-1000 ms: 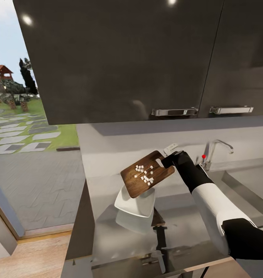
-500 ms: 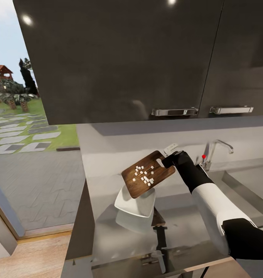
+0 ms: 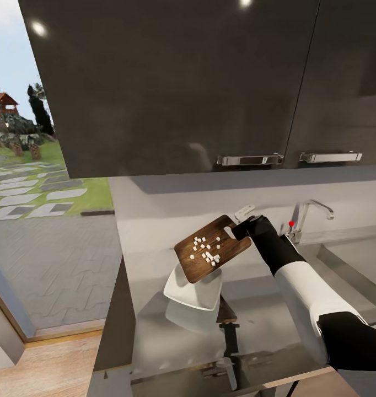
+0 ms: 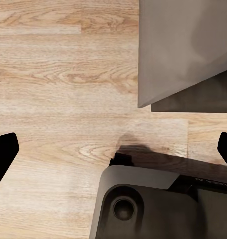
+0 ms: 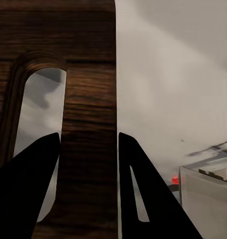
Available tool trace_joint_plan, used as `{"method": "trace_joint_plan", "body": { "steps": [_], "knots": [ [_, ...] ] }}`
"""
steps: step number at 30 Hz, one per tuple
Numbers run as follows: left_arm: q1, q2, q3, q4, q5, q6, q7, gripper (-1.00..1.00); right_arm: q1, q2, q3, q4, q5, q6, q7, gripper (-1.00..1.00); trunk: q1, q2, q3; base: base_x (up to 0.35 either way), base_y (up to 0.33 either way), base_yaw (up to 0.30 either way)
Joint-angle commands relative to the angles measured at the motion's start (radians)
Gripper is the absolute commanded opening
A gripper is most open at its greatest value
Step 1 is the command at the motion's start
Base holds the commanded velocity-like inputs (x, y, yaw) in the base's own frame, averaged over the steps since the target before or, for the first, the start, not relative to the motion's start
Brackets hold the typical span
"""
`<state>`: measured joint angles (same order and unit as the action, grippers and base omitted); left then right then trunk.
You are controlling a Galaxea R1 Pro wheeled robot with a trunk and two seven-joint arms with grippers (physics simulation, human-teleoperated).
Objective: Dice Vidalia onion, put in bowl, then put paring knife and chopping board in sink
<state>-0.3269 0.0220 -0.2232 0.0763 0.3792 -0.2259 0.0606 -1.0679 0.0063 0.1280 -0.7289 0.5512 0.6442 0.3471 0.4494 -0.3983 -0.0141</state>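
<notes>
Right tool [image 3: 236, 230] is clamped on the chopping board [image 3: 211, 249] at its slot-handle end; in the right wrist view the two fingers [image 5: 41, 169] pinch the strip of wood beside the slot. Board is held up off the tabletop [image 3: 276, 309], tilted, w/ its low end over the white bowl [image 3: 192, 290]. Diced onion [image 3: 207, 249] sits on the board face as small white cubes, not yet in the bowl. Step in hand, as I read it: tip the dice into the bowl. To do it well: steepen the tilt slowly, keep the low edge over the bowl's middle and close to it so cubes don't bounce out, and hold the grip firm since it's at one end only. Left tool [image 4: 113, 149] hangs over wood floor w/ fingers spread wide, nothing in them. Sink [image 3: 353, 259] w/ chrome faucet [image 3: 312, 212] lies beside the right arm. No brands, labels or readable writing anywhere; only a red dot by the faucet.
</notes>
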Motion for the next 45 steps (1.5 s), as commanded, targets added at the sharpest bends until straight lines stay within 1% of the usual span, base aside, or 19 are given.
{"method": "trace_joint_plan", "body": {
  "steps": [1,41,43,45],
  "knots": [
    [-0.001,-0.001,-0.008,0.003,0.006,-0.006,0.001,1.0,-0.001,0.0,0.001,-0.001,0.01,0.003,0.007,-1.0,0.001,-0.002,-0.001,0.0,0.0,0.0],
    [-0.001,-0.001,-0.008,0.003,0.006,-0.006,0.001,1.0,-0.001,-0.002,0.001,-0.001,0.012,0.003,0.005,-1.0,0.001,-0.002,-0.001,0.0,0.0,0.0],
    [-0.001,-0.001,-0.008,0.003,0.006,-0.006,0.001,1.0,0.0,-0.001,0.0,-0.001,0.018,0.003,0.005,-1.0,0.001,-0.002,-0.001,0.0,0.0,0.0],
    [-0.001,-0.001,-0.008,0.003,0.006,-0.006,0.001,1.0,0.0,0.0,0.0,-0.001,0.038,0.003,0.005,-1.0,0.001,-0.002,-0.001,0.0,0.0,0.0]
  ]
}}
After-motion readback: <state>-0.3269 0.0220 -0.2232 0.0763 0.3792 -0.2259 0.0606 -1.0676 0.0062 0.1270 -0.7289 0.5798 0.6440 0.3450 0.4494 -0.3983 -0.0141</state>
